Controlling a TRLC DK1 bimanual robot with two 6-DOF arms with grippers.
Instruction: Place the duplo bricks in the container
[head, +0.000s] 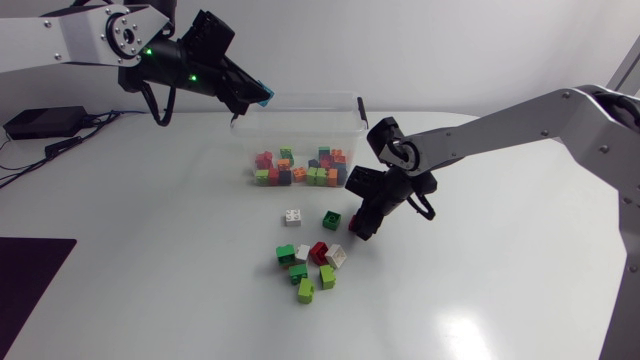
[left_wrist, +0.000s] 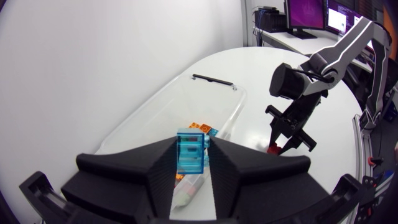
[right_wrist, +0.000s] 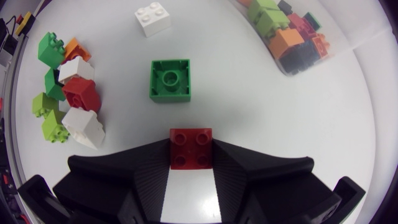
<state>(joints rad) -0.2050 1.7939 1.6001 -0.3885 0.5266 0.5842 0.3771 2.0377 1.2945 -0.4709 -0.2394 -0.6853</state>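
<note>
My left gripper (head: 262, 97) hangs over the back-left rim of the clear container (head: 310, 97), shut on a light blue brick (left_wrist: 191, 151). Several coloured bricks (head: 300, 168) lie inside the container. In front of the container, my right gripper (right_wrist: 190, 155) is down at the table, its fingers pressed on both sides of a red brick (right_wrist: 190, 142). Just ahead of it lie a green brick (right_wrist: 170, 79) and a white brick (right_wrist: 153, 18). A loose pile of green, white, red and orange bricks (head: 312, 262) sits beside the right gripper.
A black box with cables (head: 45, 122) lies at the table's back left. The container's black handle (left_wrist: 213, 81) runs along its right end. Bare white table surrounds the pile on the front and right.
</note>
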